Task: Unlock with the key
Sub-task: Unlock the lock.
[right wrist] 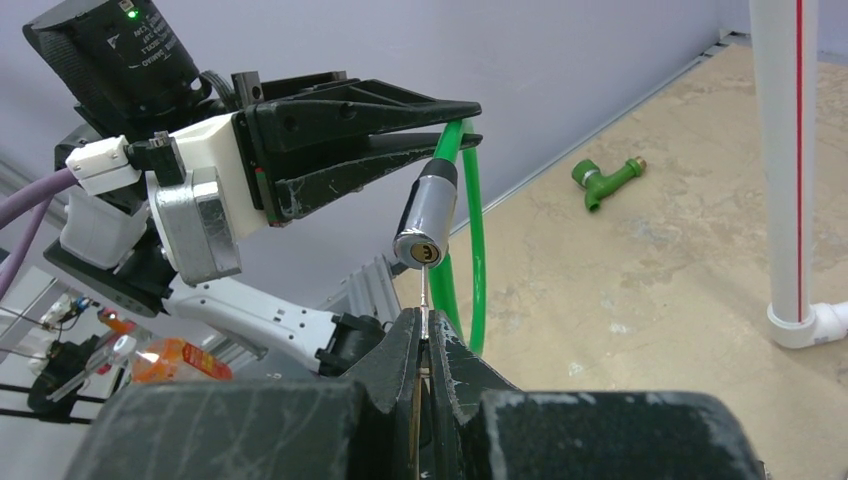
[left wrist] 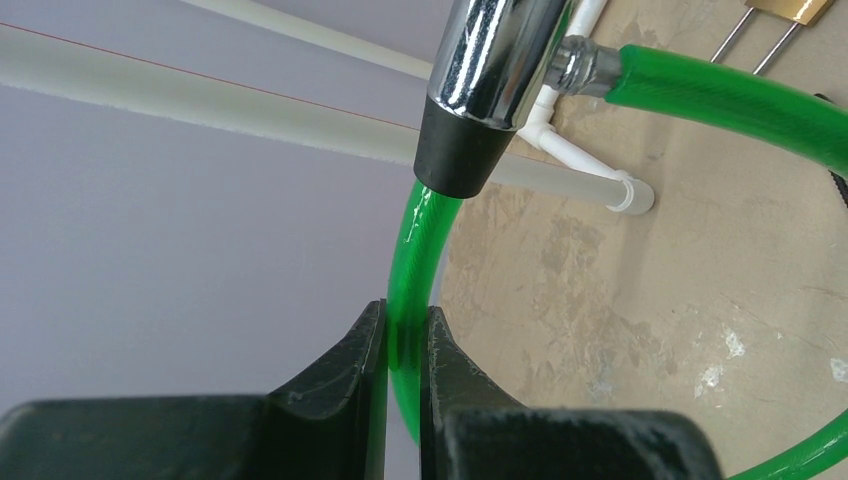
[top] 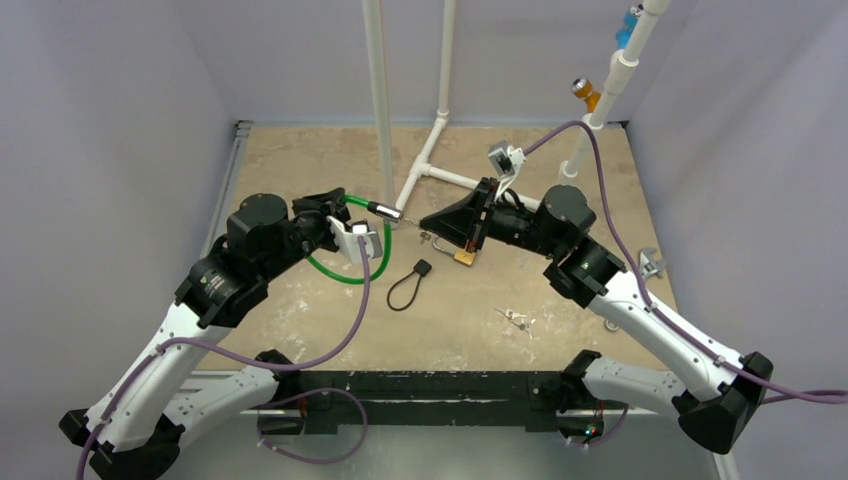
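Left claw (left wrist: 405, 340), clamped on the green cable (left wrist: 412, 255), presents the chrome lock barrel (right wrist: 428, 210) while the right claw (right wrist: 424, 335), closed tight on the key (right wrist: 425, 296), holds its tip at six o'clock of the keyhole, seemingly not yet inserted or turned.

The green plastic-coated cable (left wrist: 410, 260) passes between the jaws of the left gripper (left wrist: 403, 335). Its chrome lock cylinder (right wrist: 428, 210) sits just ahead of the jaws of the right gripper (right wrist: 424, 325), with a thin metal key (right wrist: 425, 295) between them.

Pale lavender walls (top: 100, 100) enclose three sides. Tabletop (top: 300, 160) tan, mottled, with white scuffs. White PVC pipes (top: 378, 100) stand upright toward the rear. Lighting even.
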Available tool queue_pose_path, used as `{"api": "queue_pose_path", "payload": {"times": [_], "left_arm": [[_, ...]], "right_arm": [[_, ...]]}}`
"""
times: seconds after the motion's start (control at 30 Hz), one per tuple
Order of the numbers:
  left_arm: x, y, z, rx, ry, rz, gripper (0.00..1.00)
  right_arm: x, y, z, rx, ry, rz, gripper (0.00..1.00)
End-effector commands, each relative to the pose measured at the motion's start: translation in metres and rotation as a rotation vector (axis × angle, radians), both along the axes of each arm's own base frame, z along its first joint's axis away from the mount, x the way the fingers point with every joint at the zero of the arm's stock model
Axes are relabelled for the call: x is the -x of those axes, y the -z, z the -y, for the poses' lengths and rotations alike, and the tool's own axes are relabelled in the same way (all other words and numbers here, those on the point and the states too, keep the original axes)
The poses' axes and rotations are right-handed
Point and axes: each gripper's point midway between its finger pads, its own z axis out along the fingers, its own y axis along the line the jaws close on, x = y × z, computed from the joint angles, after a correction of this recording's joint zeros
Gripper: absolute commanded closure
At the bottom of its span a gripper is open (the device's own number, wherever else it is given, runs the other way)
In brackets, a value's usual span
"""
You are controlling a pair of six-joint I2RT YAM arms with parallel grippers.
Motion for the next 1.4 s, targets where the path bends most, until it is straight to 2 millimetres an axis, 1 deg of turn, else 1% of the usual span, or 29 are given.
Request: {"api": "queue_pose_path", "payload": {"times": [0.0,0.1,0.37,0.73,1.0,1.37], "left_arm": [[0.003,-0.036,0.003,0.081,0.015,0.077,1.0],[0.003,-0.037,0.003,0.083,0.016,0.078,1.0],[0.003,-0.036,0.003,0.079,0.014,0.075,1.0],[0.003,-0.036,0.004,0.079,0.02,0.076,1.0],[0.003,-0.036,0.004,0.08,0.019,0.077,1.0],[0.004,-0.036,0.003,0.077,0.02,0.079,1.0]], "right_arm": [[0.003,-0.02,0.006,-0.032,0.012,0.061,1.0],[0.002,-0.022,0.004,-0.034,0.006,0.061,1.0],[0.001,-0.015,-0.002,-0.027,-0.015,0.051,1.0],[0.002,-0.026,-0.002,-0.033,-0.022,0.071,1.0],[0.005,-0.025,0.002,-0.033,-0.017,0.07,1.0],[0.001,-0.033,-0.004,-0.057,-0.026,0.08,1.0]]}}
